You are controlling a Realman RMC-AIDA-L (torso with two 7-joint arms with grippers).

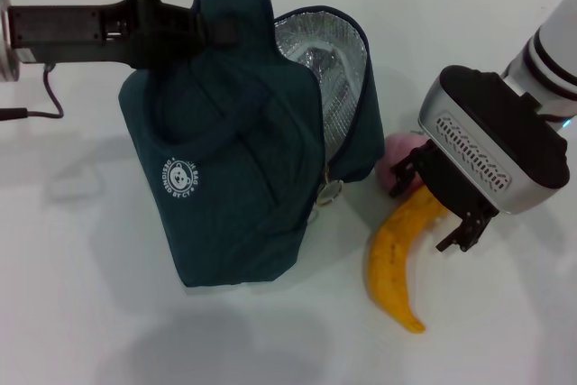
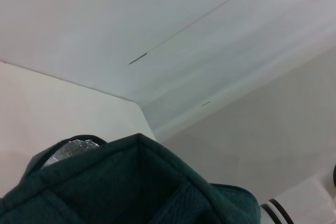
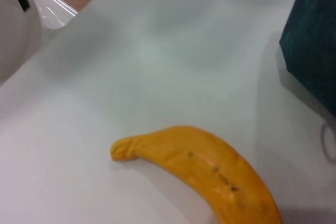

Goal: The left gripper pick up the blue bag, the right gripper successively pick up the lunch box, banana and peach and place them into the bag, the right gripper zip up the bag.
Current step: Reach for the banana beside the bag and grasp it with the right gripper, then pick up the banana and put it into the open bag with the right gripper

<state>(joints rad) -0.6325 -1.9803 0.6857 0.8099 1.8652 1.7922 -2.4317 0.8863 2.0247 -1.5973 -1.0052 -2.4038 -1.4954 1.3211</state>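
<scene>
Blue bag point(image 1: 239, 151) of woven dark teal cloth standing on the smooth white bench point(image 1: 108, 331), boxy and soft-cornered, with a round white printed logo point(image 1: 183, 174) on its side and padded carry straps across the front. Lid flap thrown back, baring crinkled silver foil lining point(image 1: 326, 60) inside the mouth. Left tool point(image 1: 194, 29), black, reaching in from the left at the bag's upper back corner, pressed against the cloth there; whether apart or together, cannot tell. In the left wrist view, only the bag's folded cloth edge point(image 2: 136, 182) and a sliver of foil.

Banana point(image 1: 401, 254), long, curved, matt yellow-orange with faint brown flecks, lying on the bench just right of the bag. Right tool point(image 1: 439, 203), black with a silver ribbed housing, set over the banana's upper end, its fingers apart on either side of the fruit. Peach point(image 1: 398, 158), small, round and pink, partly hidden behind the right tool, next to the bag. Lunch box not seen on the bench.
</scene>
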